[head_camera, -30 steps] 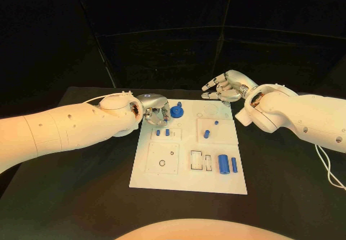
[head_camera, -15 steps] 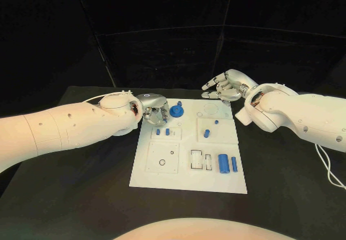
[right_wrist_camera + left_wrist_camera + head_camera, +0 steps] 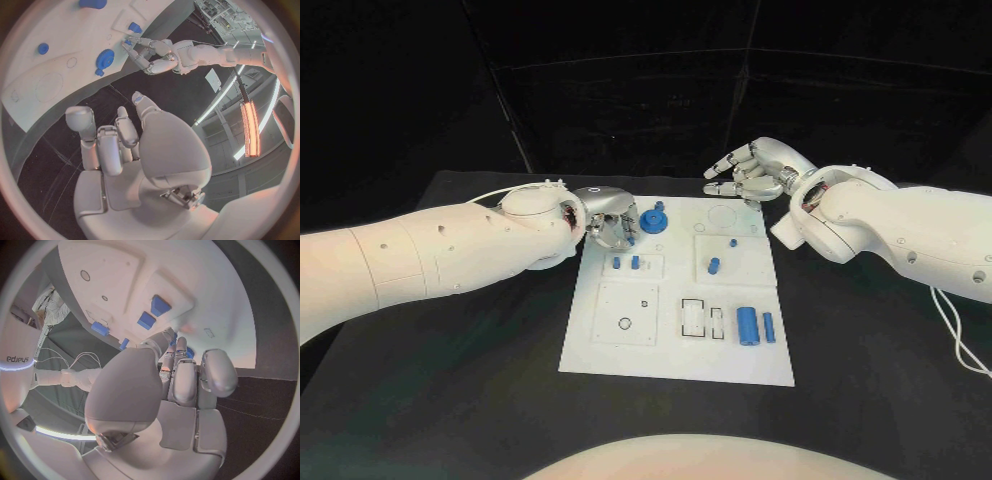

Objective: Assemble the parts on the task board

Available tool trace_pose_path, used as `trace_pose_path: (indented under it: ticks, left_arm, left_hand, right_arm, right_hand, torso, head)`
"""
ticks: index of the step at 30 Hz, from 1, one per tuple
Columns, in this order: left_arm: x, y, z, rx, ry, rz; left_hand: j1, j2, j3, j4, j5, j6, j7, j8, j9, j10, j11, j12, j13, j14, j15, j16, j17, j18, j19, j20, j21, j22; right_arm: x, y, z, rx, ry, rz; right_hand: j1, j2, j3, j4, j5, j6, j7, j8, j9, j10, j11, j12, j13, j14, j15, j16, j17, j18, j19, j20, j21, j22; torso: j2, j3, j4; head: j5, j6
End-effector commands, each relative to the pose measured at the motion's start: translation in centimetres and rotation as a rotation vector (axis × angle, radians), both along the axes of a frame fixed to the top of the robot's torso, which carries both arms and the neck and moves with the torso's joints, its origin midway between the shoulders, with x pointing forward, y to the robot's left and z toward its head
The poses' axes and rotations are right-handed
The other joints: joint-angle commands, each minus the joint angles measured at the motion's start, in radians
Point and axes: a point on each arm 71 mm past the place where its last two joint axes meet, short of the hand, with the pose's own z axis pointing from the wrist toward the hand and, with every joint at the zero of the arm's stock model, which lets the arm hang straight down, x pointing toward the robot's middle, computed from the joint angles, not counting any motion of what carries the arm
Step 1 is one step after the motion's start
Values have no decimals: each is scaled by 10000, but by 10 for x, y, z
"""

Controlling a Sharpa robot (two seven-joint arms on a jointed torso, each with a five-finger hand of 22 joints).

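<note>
The white task board (image 3: 678, 345) lies in the middle of the table. A round blue part (image 3: 655, 221) with a knob sits at its far left corner, also seen as a blue disc (image 3: 105, 59). My left hand (image 3: 612, 225) hovers right beside it, fingertips (image 3: 181, 347) pointing down at the board with a bit of blue just past them; whether they touch the part I cannot tell. My right hand (image 3: 753, 173) hangs above the board's far edge, its fingers (image 3: 106, 145) curled with nothing in them.
Two small blue pieces (image 3: 625, 264) stand in a square left of the middle, a blue peg (image 3: 713, 266) and a small blue dot (image 3: 733, 244) to their right. Two blue cylinders (image 3: 756, 326) lie near the right edge. Black table surrounds the board.
</note>
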Motion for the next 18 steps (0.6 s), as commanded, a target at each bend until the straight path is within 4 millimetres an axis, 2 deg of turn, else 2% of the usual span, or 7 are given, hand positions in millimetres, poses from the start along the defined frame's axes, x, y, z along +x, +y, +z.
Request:
trace_pose_path:
  ticks: [1,12,18]
  left_arm:
    - [0,-2,0,26,96,-29]
    - [1,-1,-2,160,240,43]
    - [1,-1,-2,193,280,65]
  left_hand:
    - [-60,-57,69,10,16,-58,4,-38,-14,-44,6,-50,-16,240,85,48,-15,-104,-20,55,19,5]
    - [-129,-84,77,28,4,-31,7,-45,-13,-69,21,-99,-15,231,98,41,-48,-99,-33,71,5,0]
    - [-199,-155,101,26,2,-186,23,-176,-58,-139,47,-195,-15,219,121,40,-81,-95,-50,96,-2,9]
  right_arm:
    - [0,2,1,31,-41,122]
    - [0,1,1,28,-35,116]
    - [0,2,1,26,-33,117]
  right_hand:
    - [11,93,-40,13,36,27,-16,63,-4,-1,-41,9,10,618,-78,-65,774,113,10,-46,-40,-9]
    - [11,93,-40,13,36,27,-16,63,-4,-1,-41,9,10,618,-78,-65,774,113,10,-46,-40,-9]
    - [11,93,-40,13,36,27,-16,63,-4,-1,-41,9,10,618,-78,-65,774,113,10,-46,-40,-9]
  torso:
    - [-5,0,-6]
    - [-3,0,-1]
    - [-5,-2,-1]
  head:
    - [-2,-2]
    - [-16,-11]
    - [-16,-13]
